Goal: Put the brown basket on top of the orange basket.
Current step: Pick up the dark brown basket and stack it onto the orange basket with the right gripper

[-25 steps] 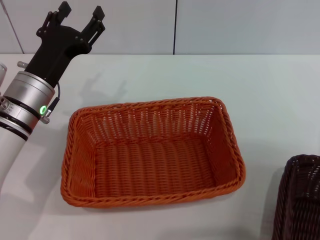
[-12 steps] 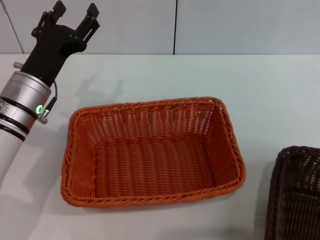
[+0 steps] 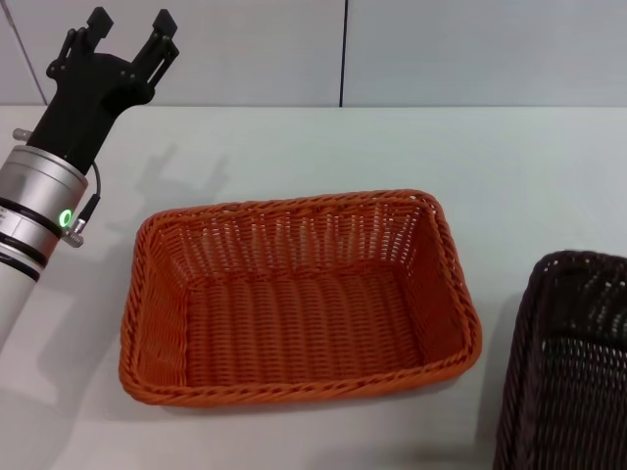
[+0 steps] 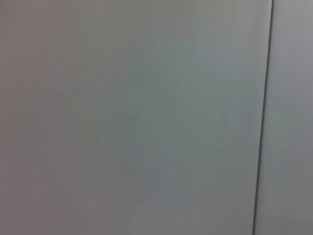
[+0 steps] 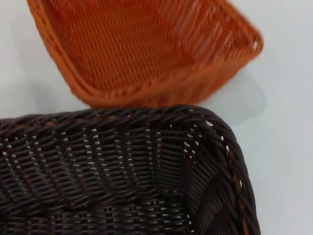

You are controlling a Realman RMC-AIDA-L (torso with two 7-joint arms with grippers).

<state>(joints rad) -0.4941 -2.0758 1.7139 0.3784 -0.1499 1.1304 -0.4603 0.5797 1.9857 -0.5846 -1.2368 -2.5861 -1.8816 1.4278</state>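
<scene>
Brown basket [image 3: 573, 362] at near right, beside orange basket [image 3: 294, 299]; carry step, I judged. Right end effector unseen, gripping brown basket. Left end effector [image 3: 125, 31] wide, far left. Next: lift over, lower.

**Colours and weaves on your table**

You have a bright orange basket [image 3: 294, 299] in a ribbed woven pattern with a braided rim. At 4 o'clock from it you see a very dark brown basket [image 3: 573, 372], same weave and braid. The table [image 3: 392, 147] is pale grey-white. At 10 o'clock, your left gripper [image 3: 125, 31] is matte black on a silver-and-white arm [image 3: 34, 196] showing a small green light.
</scene>
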